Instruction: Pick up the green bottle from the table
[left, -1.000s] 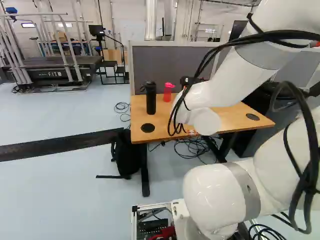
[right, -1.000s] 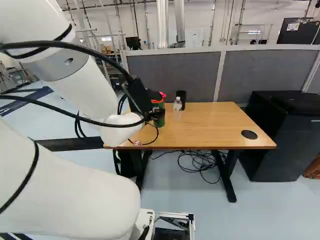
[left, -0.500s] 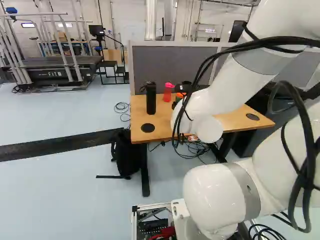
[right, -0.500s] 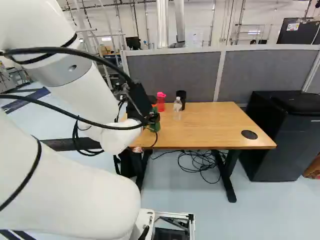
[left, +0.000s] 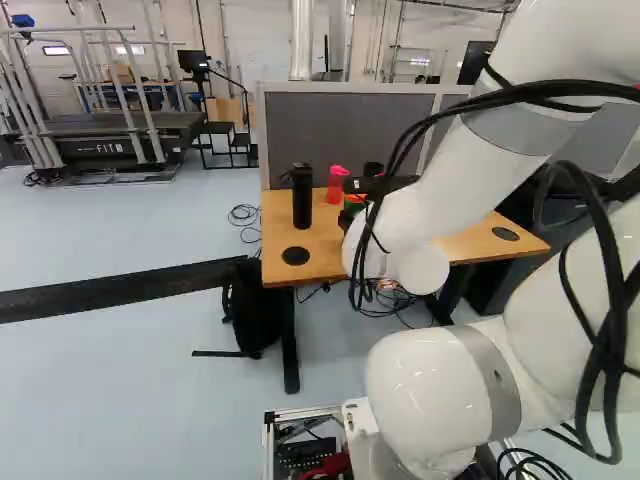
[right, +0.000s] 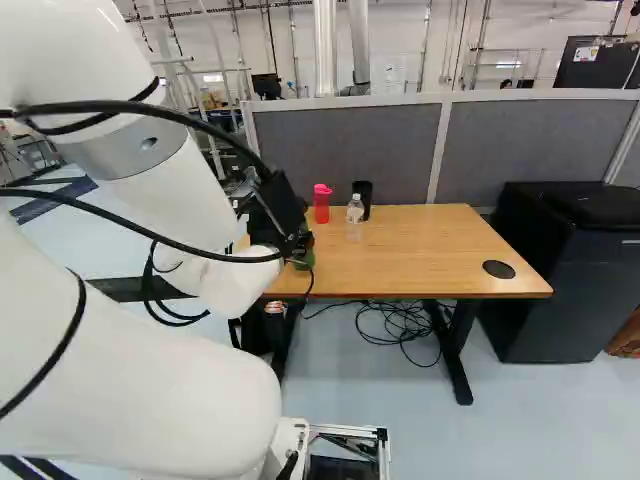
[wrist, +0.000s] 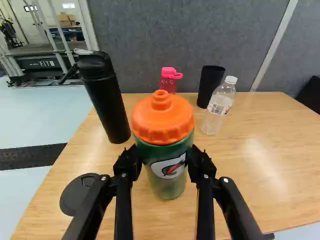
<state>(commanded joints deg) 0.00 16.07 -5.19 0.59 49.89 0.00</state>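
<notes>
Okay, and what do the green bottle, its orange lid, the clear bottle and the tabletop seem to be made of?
The green bottle looks like smooth plastic, seemingly see-through near its base. Its orange lid seems matte molded plastic, given the ridged edge. The clear bottle is likely thin, glossy plastic, being see-through with highlights. The tabletop is wood-toned with a soft sheen: wood or laminate.

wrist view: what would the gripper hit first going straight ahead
The green bottle with the orange lid is between the gripper's fingers, apparently gripped. Past it, the wooden table or the red bottle with the pink lid probably comes first; depth is unclear.
</notes>
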